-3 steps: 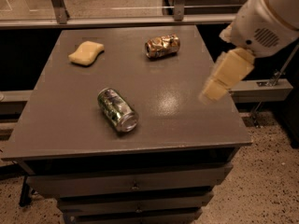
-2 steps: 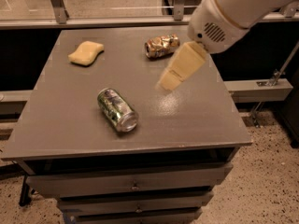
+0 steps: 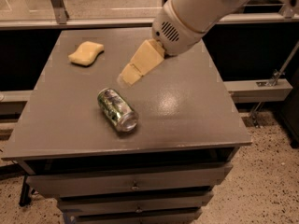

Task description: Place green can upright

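No legible text, brand, number or sign in view. Label on the green can [image 3: 117, 110], lying on its side on the bench [image 3: 187, 111]: green-and-white pattern, lettering not readable. The end effector [image 3: 125, 80] hangs over the bench just behind the can, apart from it; nothing readable on its beige casing. The arm housing [image 3: 187, 17] shows a vent grille and no readable marking.

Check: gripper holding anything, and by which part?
Nothing held. The gripper hangs above the grey table, apart from the green-and-white cylindrical metal can lying on its side.
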`<state>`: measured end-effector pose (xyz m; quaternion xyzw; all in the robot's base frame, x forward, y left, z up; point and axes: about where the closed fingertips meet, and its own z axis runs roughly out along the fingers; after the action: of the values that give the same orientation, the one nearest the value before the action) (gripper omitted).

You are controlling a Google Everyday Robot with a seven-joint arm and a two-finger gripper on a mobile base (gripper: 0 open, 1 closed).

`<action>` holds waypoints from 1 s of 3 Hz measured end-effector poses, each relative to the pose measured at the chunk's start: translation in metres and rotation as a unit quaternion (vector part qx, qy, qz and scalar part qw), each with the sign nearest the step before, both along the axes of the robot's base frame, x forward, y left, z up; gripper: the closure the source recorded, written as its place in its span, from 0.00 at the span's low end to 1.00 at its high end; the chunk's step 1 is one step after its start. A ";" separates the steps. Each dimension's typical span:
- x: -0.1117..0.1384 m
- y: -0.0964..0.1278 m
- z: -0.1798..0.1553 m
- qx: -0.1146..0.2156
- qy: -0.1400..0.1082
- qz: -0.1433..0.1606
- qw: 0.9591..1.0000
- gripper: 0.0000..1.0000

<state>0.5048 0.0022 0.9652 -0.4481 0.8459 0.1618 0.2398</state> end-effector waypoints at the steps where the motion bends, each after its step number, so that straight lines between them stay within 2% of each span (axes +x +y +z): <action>1: 0.000 0.000 0.000 0.002 0.000 -0.001 1.000 0.00; 2: 0.000 0.010 -0.021 0.002 0.000 -0.028 1.000 0.00; 3: 0.006 0.028 -0.059 -0.020 0.003 -0.071 0.997 0.00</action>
<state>0.5108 0.0305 0.9064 -0.3909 0.8795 0.1286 0.2390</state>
